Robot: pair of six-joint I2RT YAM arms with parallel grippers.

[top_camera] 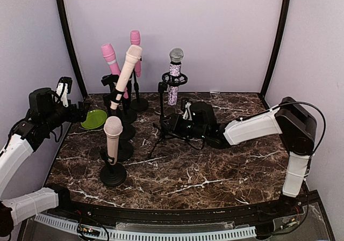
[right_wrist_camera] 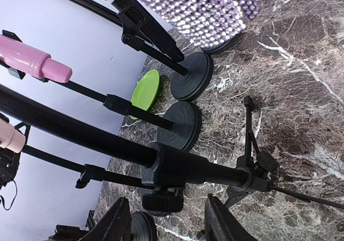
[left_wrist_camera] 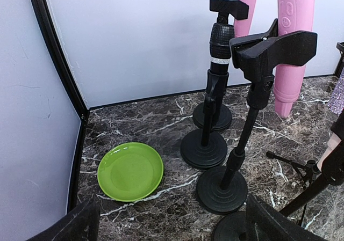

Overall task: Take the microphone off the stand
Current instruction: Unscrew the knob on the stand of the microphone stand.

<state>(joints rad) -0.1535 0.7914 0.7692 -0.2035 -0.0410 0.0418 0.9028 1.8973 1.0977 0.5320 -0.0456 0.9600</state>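
Note:
A glittery silver-purple microphone (top_camera: 174,74) stands upright in the ring holder of a black tripod stand (top_camera: 162,117); its body fills the top of the right wrist view (right_wrist_camera: 199,7). My right gripper (top_camera: 181,124) is low at this stand's pole. Its jaws stand apart on either side of the pole's clamp knob (right_wrist_camera: 164,201), with a gap on each side. My right gripper (right_wrist_camera: 167,199) holds nothing. My left gripper (top_camera: 80,112) is open at the far left, above the table near a green plate (left_wrist_camera: 130,171), with nothing between its fingers (left_wrist_camera: 269,222).
Two pink microphones (top_camera: 110,58) (top_camera: 135,45), a cream one (top_camera: 127,69) and a peach one (top_camera: 113,136) sit on round-base stands left of centre. Clip stands (left_wrist_camera: 274,50) (left_wrist_camera: 221,37) holding microphones rise close to the left gripper. Walls enclose the back and both sides.

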